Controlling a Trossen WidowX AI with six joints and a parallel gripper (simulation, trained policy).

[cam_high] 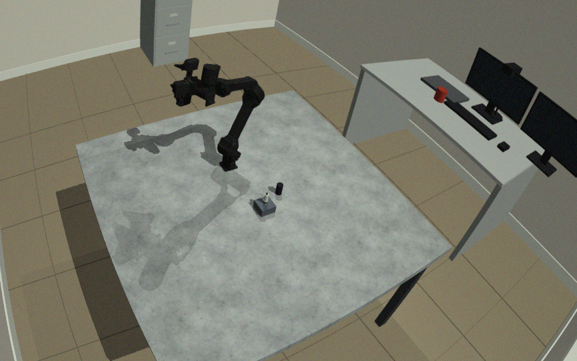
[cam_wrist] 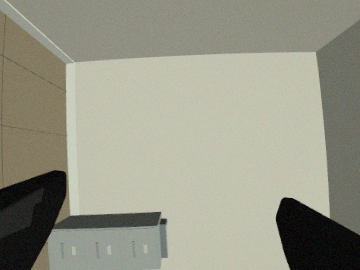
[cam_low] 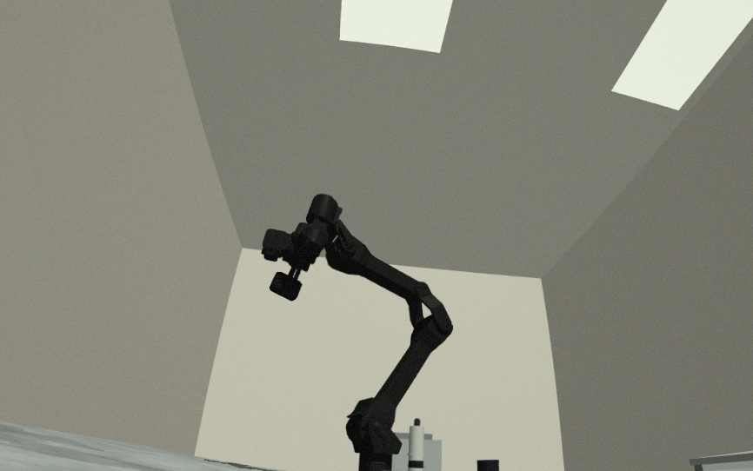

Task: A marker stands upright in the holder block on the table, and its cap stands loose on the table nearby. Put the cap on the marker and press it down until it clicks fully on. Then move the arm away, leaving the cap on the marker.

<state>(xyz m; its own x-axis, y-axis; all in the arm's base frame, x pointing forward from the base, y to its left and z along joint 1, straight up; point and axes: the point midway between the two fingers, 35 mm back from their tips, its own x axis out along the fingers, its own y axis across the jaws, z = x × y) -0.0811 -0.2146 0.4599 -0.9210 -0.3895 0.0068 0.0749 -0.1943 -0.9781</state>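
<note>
The white marker stands upright in the dark blue-grey holder block. Its dark tip is uncovered at the top. The black cap stands upright on the table, a little apart from the block; only its upper part shows in the exterior view. My gripper is open, with nothing between its fingers. It is raised high and far to the side of the marker and cap, beyond the arm's base, turned towards the wall. The wrist view shows neither marker, cap nor block.
The arm's base stands on the table near the holder block and cap. A grey filing cabinet stands on the floor beyond the table. A separate desk with monitors and a red cup stands at the right.
</note>
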